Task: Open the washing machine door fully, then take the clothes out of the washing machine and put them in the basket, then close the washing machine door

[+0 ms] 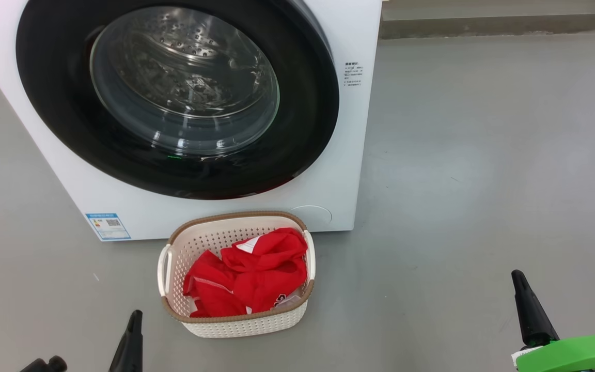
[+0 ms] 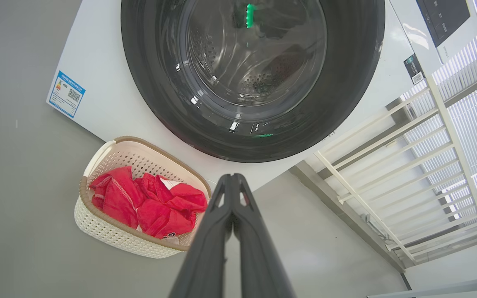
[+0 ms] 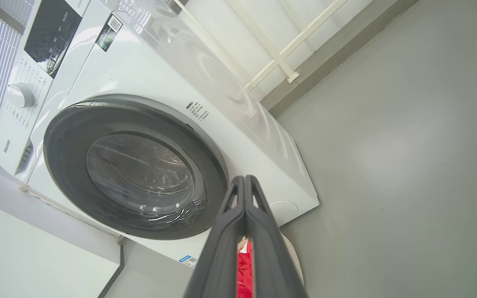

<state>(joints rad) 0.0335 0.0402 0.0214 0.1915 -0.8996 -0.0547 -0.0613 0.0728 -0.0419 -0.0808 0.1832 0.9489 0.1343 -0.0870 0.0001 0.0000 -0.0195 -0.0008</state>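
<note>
The washing machine door (image 1: 55, 103), a black rim around a clear glass bowl, lies flush against the white washing machine (image 1: 339, 170). Through the glass I see bare steel drum. On the floor right in front stands the cream basket (image 1: 235, 214) holding the red clothes (image 1: 256, 279). My left gripper (image 1: 135, 315) is low at the left, shut and empty, short of the basket (image 2: 110, 236) and the clothes (image 2: 151, 207). My right gripper (image 1: 517, 276) is off to the right, also shut and empty. In the wrist views, the left gripper (image 2: 232, 177) and the right gripper (image 3: 244, 179) have fingers pressed together.
Grey floor spreads to the right of the machine. A white railing frame (image 2: 387, 165) and a wall ledge (image 1: 483, 23) stand behind it. A blue label (image 1: 108, 226) marks the machine's lower left. The control panel (image 3: 48, 37) and knob (image 3: 21, 95) sit on top.
</note>
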